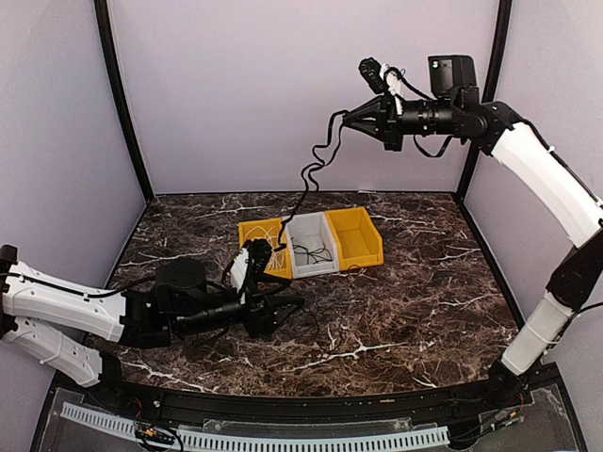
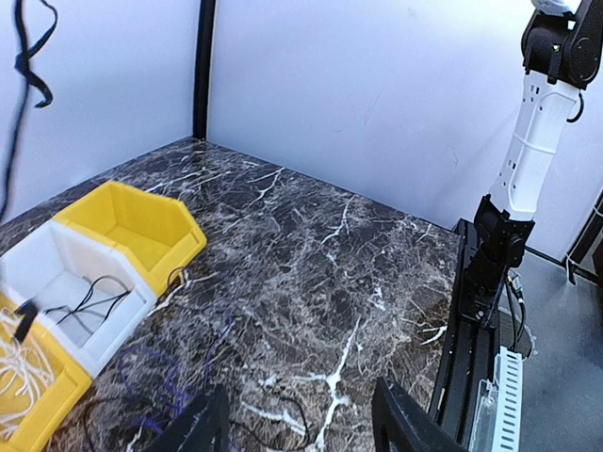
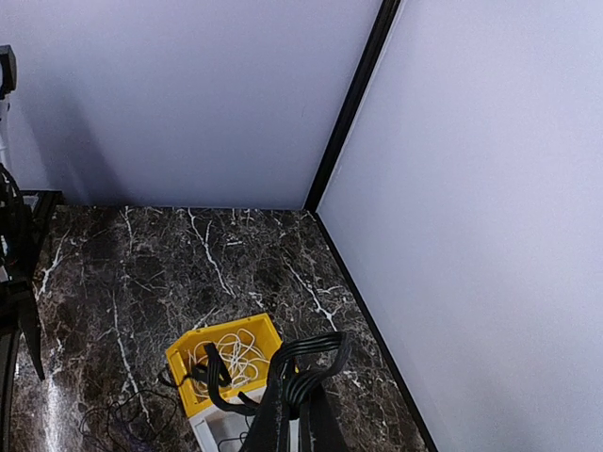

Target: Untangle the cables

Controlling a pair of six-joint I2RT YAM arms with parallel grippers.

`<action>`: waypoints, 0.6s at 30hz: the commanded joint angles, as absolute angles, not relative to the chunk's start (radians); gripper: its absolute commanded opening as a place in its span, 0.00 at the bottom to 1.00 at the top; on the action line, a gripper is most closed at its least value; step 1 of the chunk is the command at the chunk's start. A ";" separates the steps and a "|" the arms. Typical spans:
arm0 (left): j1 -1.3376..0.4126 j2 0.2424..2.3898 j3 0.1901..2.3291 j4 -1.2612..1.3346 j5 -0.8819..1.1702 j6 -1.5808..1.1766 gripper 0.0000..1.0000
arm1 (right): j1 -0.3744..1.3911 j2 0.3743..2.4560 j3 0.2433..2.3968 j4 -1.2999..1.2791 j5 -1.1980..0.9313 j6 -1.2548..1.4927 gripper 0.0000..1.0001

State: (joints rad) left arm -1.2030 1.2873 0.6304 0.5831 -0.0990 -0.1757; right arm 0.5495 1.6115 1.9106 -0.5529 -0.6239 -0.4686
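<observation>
High above the bins, my right gripper (image 1: 341, 121) (image 3: 297, 400) is shut on a looped black cable (image 3: 316, 350). That cable (image 1: 306, 174) hangs down to the left yellow bin (image 1: 254, 231). A white cable (image 3: 236, 353) (image 2: 14, 367) lies coiled in that bin. A thin black cable (image 2: 89, 301) rests in the white bin (image 1: 311, 231). My left gripper (image 1: 290, 311) (image 2: 300, 428) sits well above the table in front of the bins, open, with nothing between its fingers. Below it a thin black cable (image 2: 297, 414) and a dark purplish cable (image 2: 179, 377) lie on the marble.
A second yellow bin (image 1: 356, 237) (image 2: 132, 221) stands at the right of the row with nothing in it. Purple walls close in the back and sides. The right arm's base (image 2: 495, 250) stands at the table's near right edge.
</observation>
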 commanded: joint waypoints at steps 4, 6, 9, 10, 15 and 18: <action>-1.206 1.031 0.446 0.431 -0.285 -0.291 0.55 | 0.548 1.711 1.934 -0.369 -0.562 -0.389 0.00; -1.206 0.973 0.407 0.414 -0.323 -0.320 0.55 | 0.547 1.740 1.960 -0.356 -0.552 -0.378 0.00; -1.206 0.910 0.355 0.409 -0.364 -0.341 0.55 | 0.547 1.785 1.989 -0.345 -0.529 -0.368 0.00; -1.206 0.888 0.348 0.404 -0.368 -0.346 0.55 | 0.548 1.798 1.994 -0.342 -0.522 -0.367 0.00; -1.206 0.850 0.340 0.379 -0.400 -0.346 0.55 | 0.546 1.833 2.019 -0.332 -0.484 -0.371 0.00; -1.206 0.855 0.342 0.367 -0.416 -0.346 0.56 | 0.547 1.838 2.050 -0.324 -0.470 -0.374 0.00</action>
State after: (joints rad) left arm -1.2030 0.8627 0.3508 0.4019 -0.3683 -0.3321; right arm 0.5495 1.8431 1.9762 -0.4004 -0.5037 -0.3836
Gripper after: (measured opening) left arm 0.554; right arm 0.033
